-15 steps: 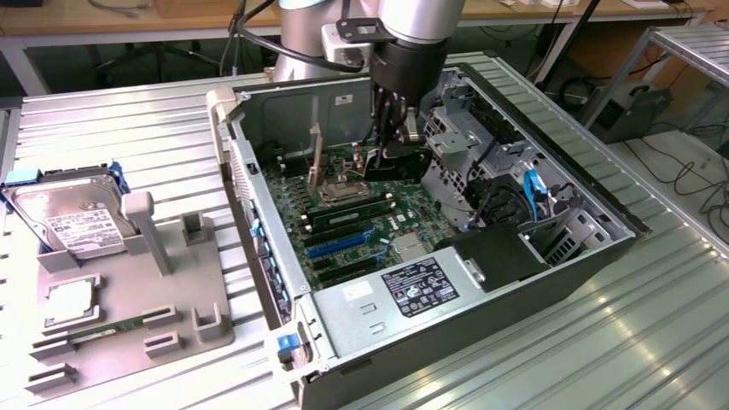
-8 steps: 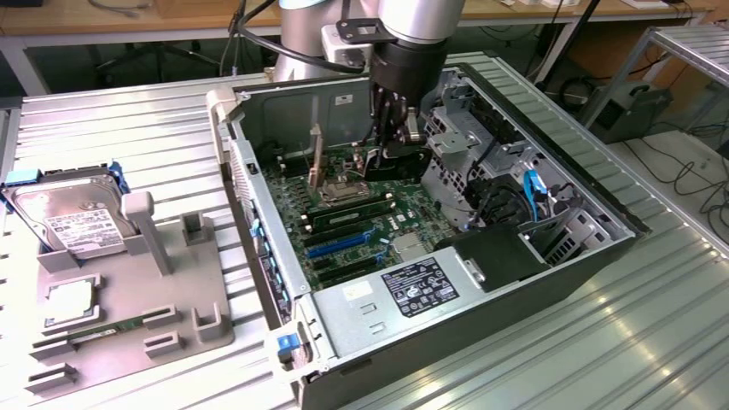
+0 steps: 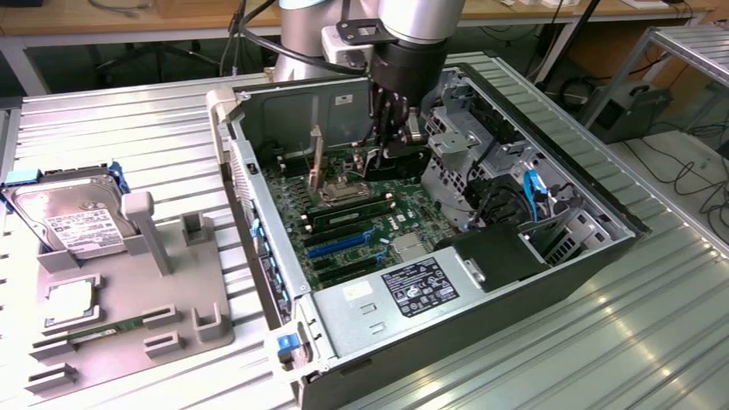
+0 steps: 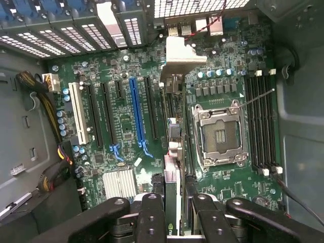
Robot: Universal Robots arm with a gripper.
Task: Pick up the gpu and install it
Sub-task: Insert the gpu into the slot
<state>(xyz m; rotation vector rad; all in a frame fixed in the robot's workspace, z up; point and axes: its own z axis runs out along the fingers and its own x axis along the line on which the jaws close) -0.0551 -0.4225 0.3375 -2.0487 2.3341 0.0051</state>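
Wrist view shows gripper [image 4: 173, 212] clamping gpu [image 4: 172, 147] edge-on.

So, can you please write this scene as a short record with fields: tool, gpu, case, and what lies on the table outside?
tool: inside the open case, above the motherboard, shut on the gpu
gpu: held edge-on between the fingers, over the motherboard, silver bracket toward the rear slots
blue slot: empty
case: lies on its side, panel off
holder: at the exterior view's left, carries a hard drive
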